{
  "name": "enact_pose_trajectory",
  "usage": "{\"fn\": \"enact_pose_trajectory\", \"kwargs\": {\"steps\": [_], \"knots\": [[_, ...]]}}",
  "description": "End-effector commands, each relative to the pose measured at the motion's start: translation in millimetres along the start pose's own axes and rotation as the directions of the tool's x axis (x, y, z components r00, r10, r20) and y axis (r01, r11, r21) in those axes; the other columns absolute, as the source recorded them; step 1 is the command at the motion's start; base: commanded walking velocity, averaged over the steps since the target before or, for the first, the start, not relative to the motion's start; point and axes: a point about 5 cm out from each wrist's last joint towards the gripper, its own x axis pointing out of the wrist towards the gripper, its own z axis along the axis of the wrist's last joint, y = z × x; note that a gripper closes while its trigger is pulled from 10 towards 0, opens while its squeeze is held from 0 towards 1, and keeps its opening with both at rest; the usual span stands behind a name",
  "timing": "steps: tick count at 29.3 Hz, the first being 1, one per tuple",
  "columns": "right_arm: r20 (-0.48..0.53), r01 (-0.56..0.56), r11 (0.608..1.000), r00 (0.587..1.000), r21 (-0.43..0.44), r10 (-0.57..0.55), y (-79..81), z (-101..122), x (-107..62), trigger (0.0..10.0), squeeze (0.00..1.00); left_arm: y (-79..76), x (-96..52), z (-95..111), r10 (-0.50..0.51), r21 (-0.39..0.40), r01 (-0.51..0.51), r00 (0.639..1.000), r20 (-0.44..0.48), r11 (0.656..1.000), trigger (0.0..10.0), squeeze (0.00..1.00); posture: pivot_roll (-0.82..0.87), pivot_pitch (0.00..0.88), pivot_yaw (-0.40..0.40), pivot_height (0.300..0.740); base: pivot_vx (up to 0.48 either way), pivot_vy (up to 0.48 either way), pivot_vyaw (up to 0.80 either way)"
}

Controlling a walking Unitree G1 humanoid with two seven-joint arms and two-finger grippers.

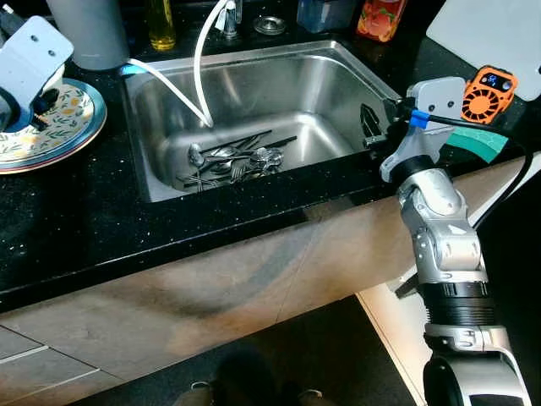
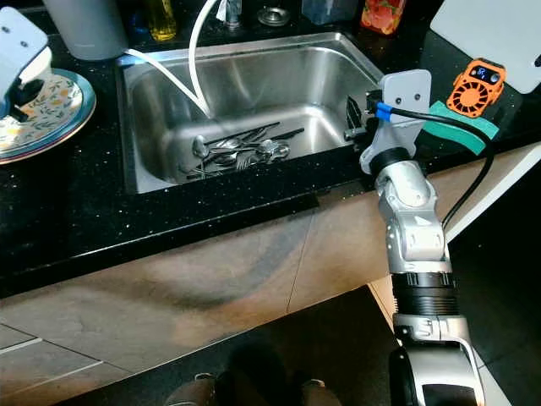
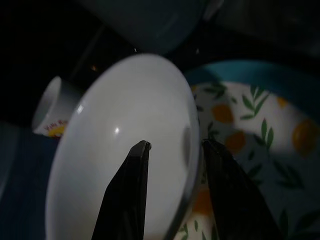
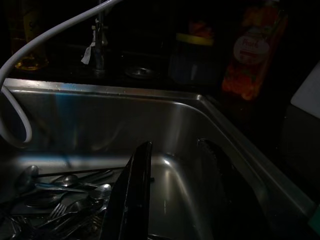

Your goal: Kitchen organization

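Cutlery (image 1: 232,161) in sink (image 1: 338,72), right tool (image 1: 369,124) beside (fingers parted)

Both eye views look steeply down from the head onto the black bench (image 1: 76,228) and the steel sink (image 1: 161,110), sharing nearly the whole scene. The left wrist view sits close over a patterned plate (image 3: 260,130); the right wrist view peers into the sink at the cutlery (image 4: 55,192).
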Motion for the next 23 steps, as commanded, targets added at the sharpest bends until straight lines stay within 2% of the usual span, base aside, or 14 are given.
{"fn": "enact_pose_trajectory", "kwargs": {"steps": [1,2,3,4,5,10,11,12,15,18,19,20,21,23], "knots": [[0.01,0.006,1.0,1.0,-0.001,-0.006,-2.4,3,-0.5,10.0,0.0,-6.4,2.2,-11,-0.001,-0.004,0.0,0.999,-0.042,1.0,10.0,0.0,0.15,0.175,-0.008,0.74,0.0,0.0,0.0],[0.011,0.006,1.0,1.0,-0.002,-0.006,-2.7,3,-0.4,10.0,0.0,-7.4,2.6,-15,0.008,0.009,-0.007,0.998,-0.059,1.0,7.5,0.0,0.15,0.169,-0.009,0.74,0.0,0.0,0.0],[0.012,0.006,1.0,1.0,-0.002,-0.006,-2.8,3,-0.2,10.0,0.0,-8.6,2.9,-17,0.012,0.021,-0.011,0.998,-0.067,1.0,4.0,0.0,0.15,0.169,-0.009,0.74,0.0,0.0,0.0],[0.012,0.006,1.0,1.0,-0.002,-0.006,-3.0,3,0.0,10.0,0.0,-9.8,3.3,-18,0.012,0.027,-0.01,0.997,-0.071,1.0,2.3,0.0,0.15,0.166,-0.01,0.74,0.0,0.0,0.0],[0.013,0.006,1.0,1.0,-0.002,-0.006,-3.0,4,0.3,10.0,0.0,-10.1,3.6,-18,0.018,0.039,-0.016,0.997,-0.068,0.999,0.0,0.0,0.15,0.166,-0.01,0.74,0.0,0.0,0.0],[0.016,0.004,1.0,1.0,-0.003,-0.004,-2.4,5,1.0,10.0,0.0,-8.6,4.0,-14,0.05,0.086,-0.046,0.998,-0.044,0.995,0.0,0.0,0.15,0.162,-0.012,0.74,0.0,0.0,0.0],[0.017,0.003,1.0,1.0,-0.004,-0.003,-2.0,5,1.4,10.0,0.0,-7.6,4.1,-5,0.067,0.136,-0.067,0.998,0.006,0.988,0.0,0.0,0.15,0.157,-0.016,0.74,0.0,0.0,0.0],[0.017,0.003,1.0,1.0,-0.004,-0.003,-2.0,5,1.4,10.0,0.0,-7.6,4.1,-5,0.067,0.136,-0.067,0.998,0.006,0.988,0.0,0.0,0.15,0.157,-0.016,0.74,0.0,0.0,0.0],[0.017,0.0,1.0,1.0,-0.004,0.0,-1.5,5,2.0,10.0,0.0,-11.6,3.8,29,0.079,0.233,-0.129,0.974,0.212,0.964,0.0,0.0,0.15,0.152,-0.021,0.74,0.0,0.0,0.0],[0.019,-0.003,1.0,1.0,-0.003,0.003,-0.1,5,3.5,10.0,0.0,-28.8,0.7,69,0.037,0.257,-0.165,0.898,0.439,0.952,0.0,0.0,0.15,0.149,-0.024,0.74,0.0,0.0,0.0],[0.019,-0.003,1.0,1.0,-0.002,0.003,0.4,5,3.9,10.0,0.0,-34.0,-0.4,77,0.017,0.255,-0.157,0.877,0.48,0.954,0.0,0.0,0.15,0.149,-0.024,0.74,0.0,0.0,0.0],[0.021,-0.005,1.0,1.0,-0.002,0.005,1.0,6,4.4,10.0,0.0,-47.7,-3.1,89,-0.053,0.257,-0.107,0.835,0.547,0.961,7.8,0.0,0.15,0.145,-0.026,0.74,0.0,0.0,0.0],[0.024,-0.006,1.0,1.0,-0.003,0.006,1.4,6,4.9,10.0,0.0,-63.6,-6.4,101,-0.122,0.254,-0.046,0.785,0.607,0.966,10.0,0.0,0.14,0.144,-0.027,0.74,0.0,0.0,0.0],[0.028,-0.006,1.0,1.0,-0.007,0.006,0.8,7,5.4,10.0,0.0,-96.8,-16.6,123,-0.261,0.283,0.078,0.669,0.696,0.956,10.0,0.0,0.14,0.144,-0.027,0.74,0.0,0.0,0.0]]}}
